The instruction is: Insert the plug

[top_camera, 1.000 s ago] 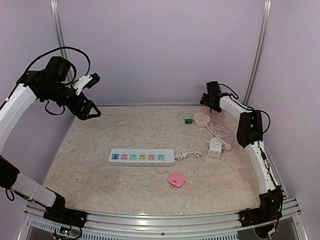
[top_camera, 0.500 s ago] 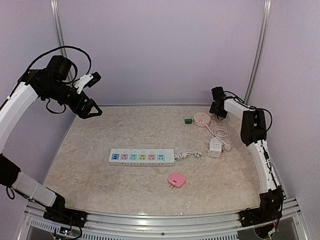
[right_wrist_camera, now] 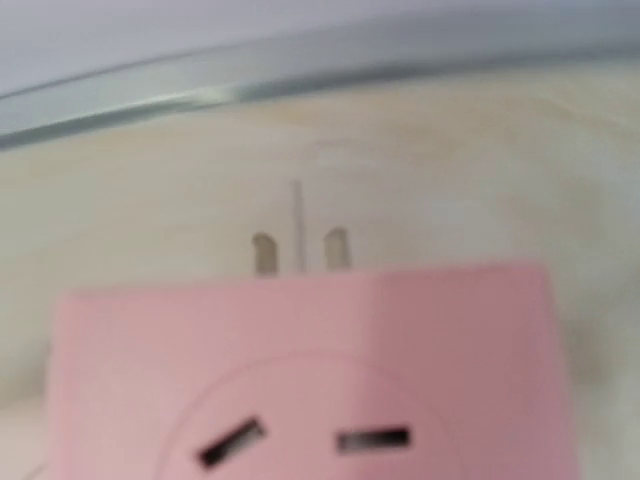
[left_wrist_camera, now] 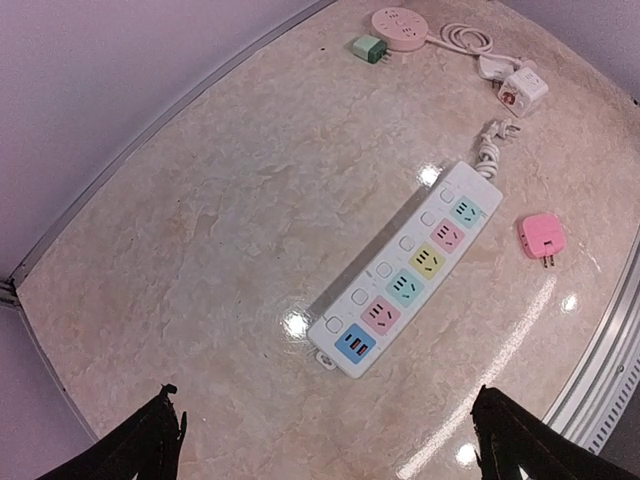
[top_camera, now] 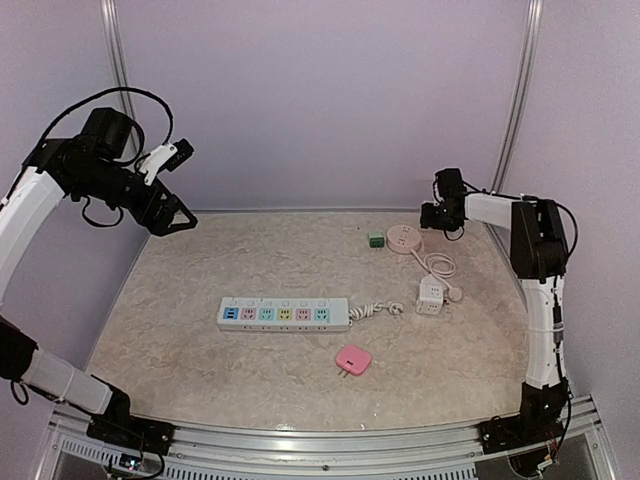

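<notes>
A white power strip [top_camera: 283, 313] with coloured sockets lies mid-table; it also shows in the left wrist view [left_wrist_camera: 405, 285]. A pink square plug [top_camera: 353, 360] lies in front of it, prongs down-left, and shows at the right of the left wrist view [left_wrist_camera: 542, 237]. My left gripper [top_camera: 175, 220] hangs high over the back left corner, open and empty [left_wrist_camera: 330, 445]. My right gripper [top_camera: 432, 215] is at the back right beside a round pink socket hub [top_camera: 403, 238]. A blurred pink body with two slots [right_wrist_camera: 310, 380] fills the right wrist view; no fingers show.
A small green plug [top_camera: 376, 240] lies left of the round hub, also in the left wrist view [left_wrist_camera: 368, 48]. A white cube adapter [top_camera: 430, 296] lies right of the strip. Metal rails and lilac walls bound the table [top_camera: 200, 380].
The right arm's wrist has swung right and its upper arm has straightened toward the back right wall. The left arm has shifted slightly left. The objects on the table have not moved.
</notes>
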You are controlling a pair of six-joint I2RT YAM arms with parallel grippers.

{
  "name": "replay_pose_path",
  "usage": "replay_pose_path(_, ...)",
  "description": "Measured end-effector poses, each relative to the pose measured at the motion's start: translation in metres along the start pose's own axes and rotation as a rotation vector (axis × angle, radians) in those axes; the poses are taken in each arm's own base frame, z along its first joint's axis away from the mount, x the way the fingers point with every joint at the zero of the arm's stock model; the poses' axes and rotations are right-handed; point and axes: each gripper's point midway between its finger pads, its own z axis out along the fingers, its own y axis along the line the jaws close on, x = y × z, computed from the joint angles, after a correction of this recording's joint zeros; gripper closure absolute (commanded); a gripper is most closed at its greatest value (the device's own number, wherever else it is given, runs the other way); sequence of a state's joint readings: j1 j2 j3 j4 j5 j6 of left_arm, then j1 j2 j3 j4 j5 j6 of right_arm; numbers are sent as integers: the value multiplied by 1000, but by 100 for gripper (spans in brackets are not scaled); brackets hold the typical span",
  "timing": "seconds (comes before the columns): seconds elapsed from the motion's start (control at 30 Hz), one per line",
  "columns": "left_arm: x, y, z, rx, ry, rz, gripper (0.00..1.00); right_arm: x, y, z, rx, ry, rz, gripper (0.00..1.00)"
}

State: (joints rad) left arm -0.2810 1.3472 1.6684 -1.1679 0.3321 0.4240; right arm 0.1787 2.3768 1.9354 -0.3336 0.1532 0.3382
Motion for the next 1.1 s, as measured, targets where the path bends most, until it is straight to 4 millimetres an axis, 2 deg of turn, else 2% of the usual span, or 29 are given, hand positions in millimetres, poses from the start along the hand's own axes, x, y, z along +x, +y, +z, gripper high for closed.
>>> replay_pose_path(0.07, -3, -2, -8, -6, -14, 9, 1, -8, 36, -48, -164, -50, -121, 100)
replay_pose_path(0.13, -7, -5, -18, -2, -28, 20, 1, -26, 87, -110, -348, -148, -250, 100)
replay_pose_path(0.2, -15, -12, -31, 7, -60, 45, 1, -43, 157, -199, -581, -299, -412, 100)
replay_pose_path(0.27, -21, -20, -44, 11, -90, 77, 1, -48, 212, -283, -773, -435, -544, 100)
replay_pose_path(0.3, -23, -25, -50, 15, -103, 95, 1, -44, 240, -332, -882, -501, -616, 100)
replay_pose_path(0.33, -26, -33, -58, 22, -118, 119, 1, -36, 263, -372, -976, -552, -676, 100)
replay_pose_path(0.4, -35, -49, -73, 36, -156, 170, 1, -16, 299, -441, -1152, -623, -780, 100)
replay_pose_path(0.47, -44, -66, -88, 55, -198, 228, 1, 5, 320, -481, -1264, -647, -852, 100)
replay_pose_path(0.57, -51, -94, -104, 107, -252, 318, 1, 44, 342, -515, -1370, -631, -948, 100)
replay_pose_path(0.7, -48, -120, -115, 168, -281, 398, 1, 86, 365, -544, -1428, -624, -1050, 100)
replay_pose_path(0.8, -49, -137, -118, 204, -298, 458, 1, 110, 378, -561, -1456, -634, -1107, 100)
replay_pose_path(0.87, -49, -148, -119, 217, -302, 507, 1, 121, 386, -572, -1467, -651, -1137, 100)
replay_pose_path(1.0, -52, -161, -119, 210, -331, 613, 1, 127, 392, -582, -1450, -682, -1162, 100)
replay_pose_path(1.1, -43, -170, -115, 194, -361, 687, 1, 129, 395, -584, -1416, -704, -1178, 100)
